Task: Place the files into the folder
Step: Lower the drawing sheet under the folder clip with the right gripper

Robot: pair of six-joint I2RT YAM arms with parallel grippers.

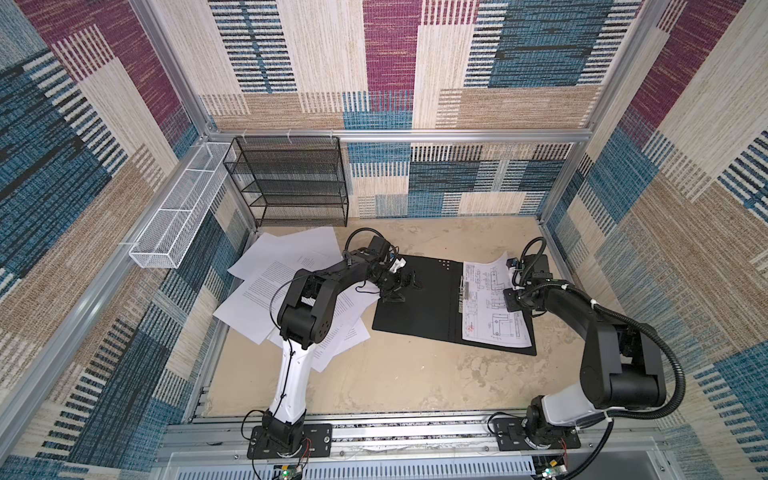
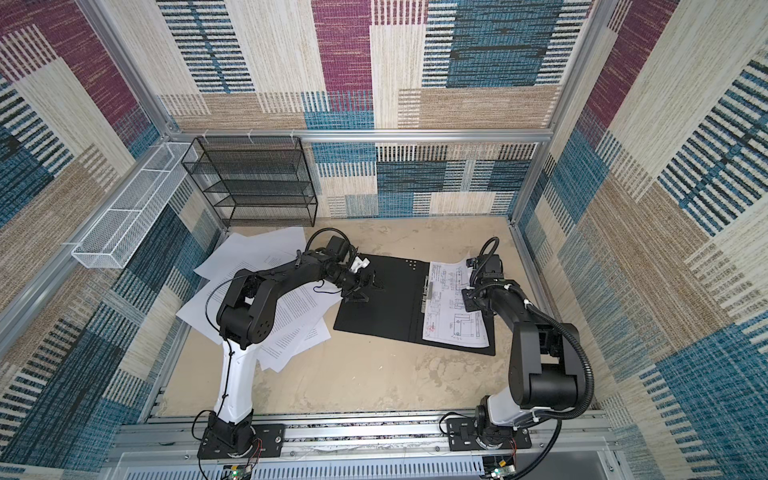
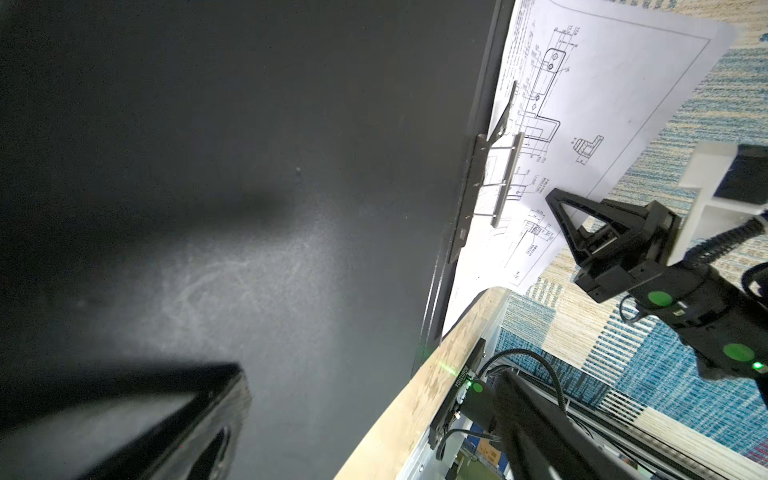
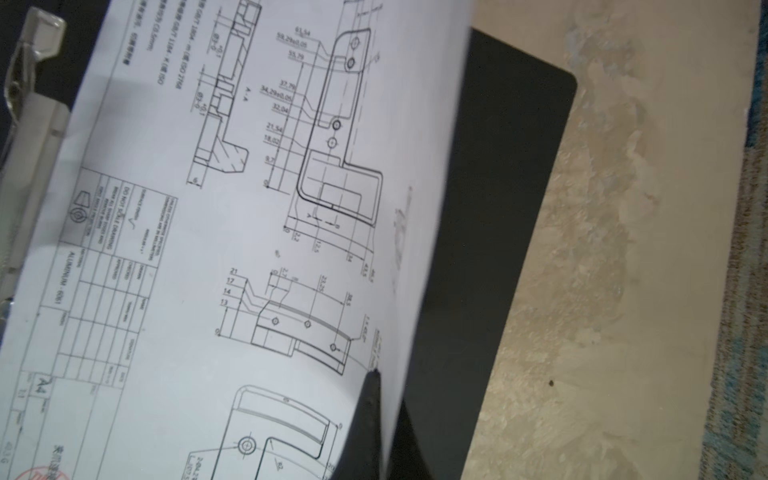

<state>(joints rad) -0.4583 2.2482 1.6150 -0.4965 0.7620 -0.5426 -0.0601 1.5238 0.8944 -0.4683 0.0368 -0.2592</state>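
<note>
Folder [image 1: 415,316] open on the table [image 1: 395,374], one drawing sheet [image 1: 490,328] on its right half.
In both top views the other files [image 1: 249,299] lie piled on the table just left of the folder. The left pincer [image 1: 401,289] stands wide over the folder's black left half, and the right pincer [image 1: 513,300] sits at the sheet's right edge. Left wrist view: bare black folder [image 3: 249,166] and a metal clip [image 3: 498,178] over the sheet's [image 3: 615,83] inner edge; whether the left pincer touches the folder I cannot tell. Right wrist view: the right pincer [image 4: 386,415] is pinched on the sheet's [image 4: 208,249] edge, which is lifted off the folder [image 4: 498,166].
</note>
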